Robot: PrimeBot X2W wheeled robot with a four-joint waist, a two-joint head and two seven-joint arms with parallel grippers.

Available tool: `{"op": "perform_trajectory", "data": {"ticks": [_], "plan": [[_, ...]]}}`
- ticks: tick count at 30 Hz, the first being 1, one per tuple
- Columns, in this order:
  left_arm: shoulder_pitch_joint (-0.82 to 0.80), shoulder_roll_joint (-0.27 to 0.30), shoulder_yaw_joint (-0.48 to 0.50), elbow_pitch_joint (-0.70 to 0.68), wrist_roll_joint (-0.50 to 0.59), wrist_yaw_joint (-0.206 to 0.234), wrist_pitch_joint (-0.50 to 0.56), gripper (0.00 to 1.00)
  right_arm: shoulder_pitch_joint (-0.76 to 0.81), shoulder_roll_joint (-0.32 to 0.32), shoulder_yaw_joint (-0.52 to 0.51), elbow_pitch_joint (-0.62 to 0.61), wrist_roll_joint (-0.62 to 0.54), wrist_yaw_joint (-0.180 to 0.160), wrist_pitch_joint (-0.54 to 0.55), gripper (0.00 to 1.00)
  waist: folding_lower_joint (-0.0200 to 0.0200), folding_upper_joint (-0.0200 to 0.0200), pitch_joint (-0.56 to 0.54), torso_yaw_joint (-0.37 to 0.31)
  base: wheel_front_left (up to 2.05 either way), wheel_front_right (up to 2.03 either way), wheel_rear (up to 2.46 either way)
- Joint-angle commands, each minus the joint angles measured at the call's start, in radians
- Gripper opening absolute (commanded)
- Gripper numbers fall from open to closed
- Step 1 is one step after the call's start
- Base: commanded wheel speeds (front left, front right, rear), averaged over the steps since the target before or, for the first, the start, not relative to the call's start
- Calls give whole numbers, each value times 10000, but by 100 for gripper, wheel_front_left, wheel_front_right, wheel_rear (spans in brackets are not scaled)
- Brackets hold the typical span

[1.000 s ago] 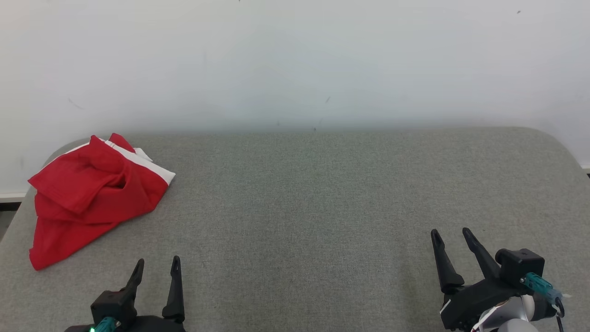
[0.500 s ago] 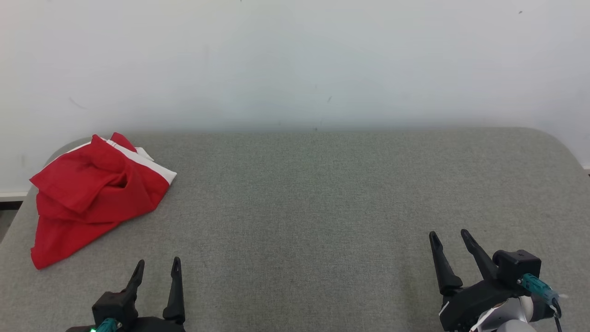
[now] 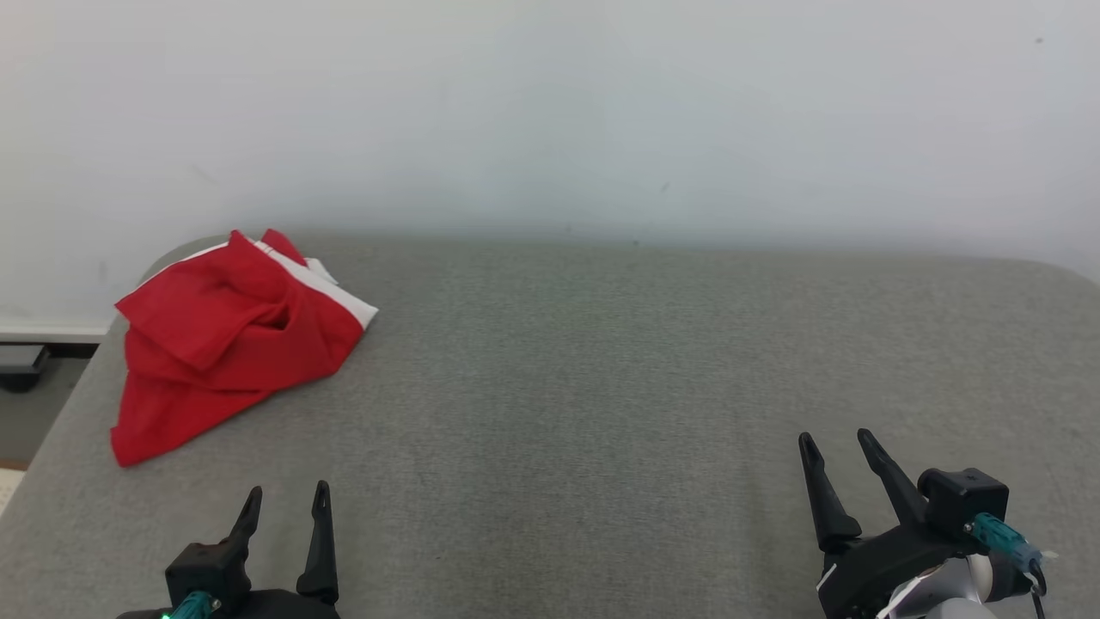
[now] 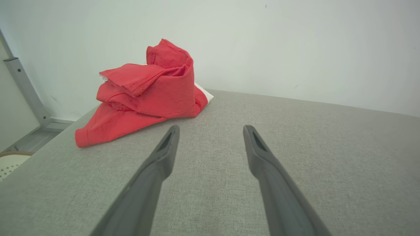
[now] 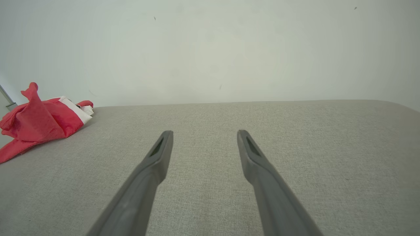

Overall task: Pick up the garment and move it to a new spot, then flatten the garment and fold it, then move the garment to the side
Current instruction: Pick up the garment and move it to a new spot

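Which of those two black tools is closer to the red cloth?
The left tool, low on the robot's left: the red garment lies ahead of it on the grey table. The right tool sits far across the table.

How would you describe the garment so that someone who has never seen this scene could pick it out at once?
Start with the wide grey fabric-covered table that runs up to the pale wall, then go to its far left corner. There lies a crumpled garment, ahead of the left end effector. It is bright red with a white band, against plain grey all around.
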State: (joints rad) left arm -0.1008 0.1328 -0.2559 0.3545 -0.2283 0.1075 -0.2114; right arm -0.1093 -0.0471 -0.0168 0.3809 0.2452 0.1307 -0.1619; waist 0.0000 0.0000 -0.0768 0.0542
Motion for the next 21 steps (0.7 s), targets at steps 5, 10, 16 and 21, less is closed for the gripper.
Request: {"op": "perform_trajectory", "data": {"ticks": [5,10,16,21], "plan": [[67,174,25,-73,-76,136,116,100,94,-60,28,57,216,0,-147,100,0,0,-8,817,0,0,0],[94,290,-24,-219,-65,145,283,100,85,-60,80,166,340,0,-257,100,0,0,-22,1449,0,0,0],[69,400,-136,-372,-102,100,499,100,23,-60,161,458,530,0,-419,100,0,0,-85,2250,0,0,0],[126,485,-153,-462,-170,121,617,100,-91,-58,240,645,645,0,-537,100,0,0,-107,2713,0,0,0]]}}
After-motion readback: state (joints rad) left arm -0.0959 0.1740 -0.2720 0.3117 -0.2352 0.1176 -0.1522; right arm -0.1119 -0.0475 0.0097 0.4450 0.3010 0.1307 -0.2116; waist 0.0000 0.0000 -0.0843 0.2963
